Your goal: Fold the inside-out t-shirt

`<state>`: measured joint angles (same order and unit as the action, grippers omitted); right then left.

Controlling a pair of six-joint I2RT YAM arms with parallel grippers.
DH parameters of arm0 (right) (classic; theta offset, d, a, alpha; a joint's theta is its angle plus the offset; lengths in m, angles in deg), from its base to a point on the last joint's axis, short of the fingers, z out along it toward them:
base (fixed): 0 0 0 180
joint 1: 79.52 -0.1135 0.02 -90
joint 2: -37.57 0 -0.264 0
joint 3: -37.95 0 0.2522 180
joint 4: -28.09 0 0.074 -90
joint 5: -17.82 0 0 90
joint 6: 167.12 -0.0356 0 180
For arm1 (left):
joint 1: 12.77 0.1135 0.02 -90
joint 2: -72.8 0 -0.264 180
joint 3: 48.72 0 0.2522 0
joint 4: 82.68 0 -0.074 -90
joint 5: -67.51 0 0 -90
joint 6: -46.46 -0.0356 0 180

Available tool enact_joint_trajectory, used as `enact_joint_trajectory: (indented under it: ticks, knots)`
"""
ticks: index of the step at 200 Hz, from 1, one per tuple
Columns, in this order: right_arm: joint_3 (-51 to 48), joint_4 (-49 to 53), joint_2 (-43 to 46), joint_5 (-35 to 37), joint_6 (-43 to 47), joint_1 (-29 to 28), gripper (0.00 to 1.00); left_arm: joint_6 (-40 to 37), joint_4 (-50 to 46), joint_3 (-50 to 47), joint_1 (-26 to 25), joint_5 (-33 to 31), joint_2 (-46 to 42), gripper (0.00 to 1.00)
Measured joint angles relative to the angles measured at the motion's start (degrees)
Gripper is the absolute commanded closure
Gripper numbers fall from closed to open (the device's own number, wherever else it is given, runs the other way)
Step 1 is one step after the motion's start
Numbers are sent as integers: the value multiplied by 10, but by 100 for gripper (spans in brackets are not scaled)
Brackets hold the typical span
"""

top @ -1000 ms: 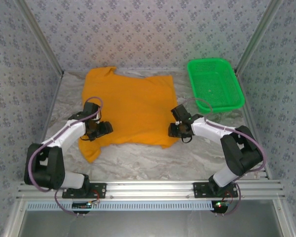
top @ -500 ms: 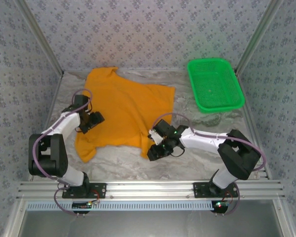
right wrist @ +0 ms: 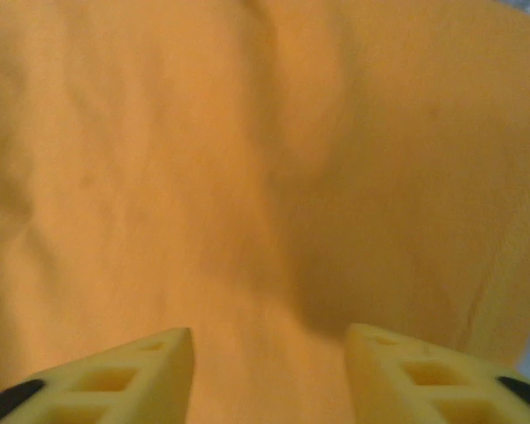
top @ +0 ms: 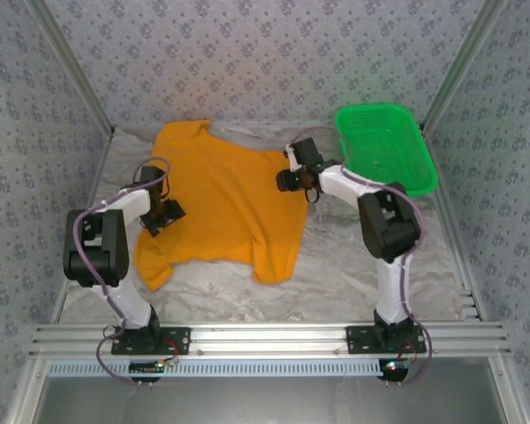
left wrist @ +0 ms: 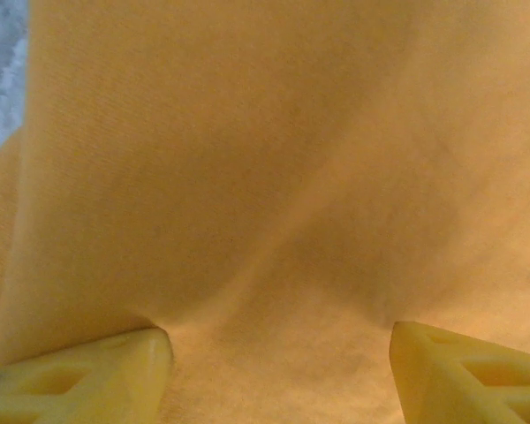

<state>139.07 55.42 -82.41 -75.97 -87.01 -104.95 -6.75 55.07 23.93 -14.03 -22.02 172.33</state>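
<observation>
On the table point(top: 353, 265), the shirt point(top: 221, 203) lay spread between the arms, nearer the left side, one sleeve toward the far left. Its near right corner had been dragged inward and toward the front within the last second, so that edge now ran slanted. The right gripper point(top: 289, 179) had let that corner go and swung up to the far right corner, close to the basket point(top: 424, 181). The left gripper point(top: 163, 216) had crept slightly farther along the left edge. I took it as squaring up, with no fold yet made.

From overhead I got the outline, but not the jaws. The wrist views settled that: the left fingers point(left wrist: 79, 380) stood wide apart and the right fingers point(right wrist: 115, 380) moderately apart, both over slack cloth, pinching nothing.
</observation>
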Motion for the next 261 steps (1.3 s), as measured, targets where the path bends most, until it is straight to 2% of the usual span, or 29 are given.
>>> enact_joint_trajectory:
  ticks: [9, 42, 72, 94, 110, 127, 145, 159, 194, 219, 240, 261]
  knots:
    - [20, -5, -26, 20, -10, -1, 72, 0, 0, 10, 3, -1, 5, 34]
    - [-5, -5, -44, 84, -51, -2, 88, -9, -4, 71, 13, -10, 57, 38]
    - [-127, -32, 34, 125, -107, -17, 89, -47, -24, 156, 13, -21, 119, 38]
    - [-249, -18, 128, 157, -134, -69, 90, -85, -61, 237, 13, -39, 174, 38]
    - [-307, -3, 179, 159, -152, -128, 85, -113, -87, 290, 13, -59, 208, 38]
    - [-341, 22, 219, 153, -169, -205, 66, -140, -109, 336, 14, -66, 235, 37]
    - [-345, 66, 245, 156, -178, -256, 59, -170, -116, 371, 15, -59, 256, 36]
    - [-345, 92, 268, 154, -182, -239, 54, -193, -112, 379, 14, -54, 258, 34]
    - [-348, 136, 330, 129, -209, -123, 45, -223, -114, 396, -8, -49, 254, 33]
    - [-381, 155, 380, 78, -269, -107, 45, -229, -103, 358, -46, -28, 194, 33]
    - [-430, 153, 410, 7, -321, -90, 46, -237, -68, 263, -119, -18, 83, 32]
    - [-455, 152, 415, -32, -360, -64, 45, -240, -3, 148, -242, 3, -33, 32]
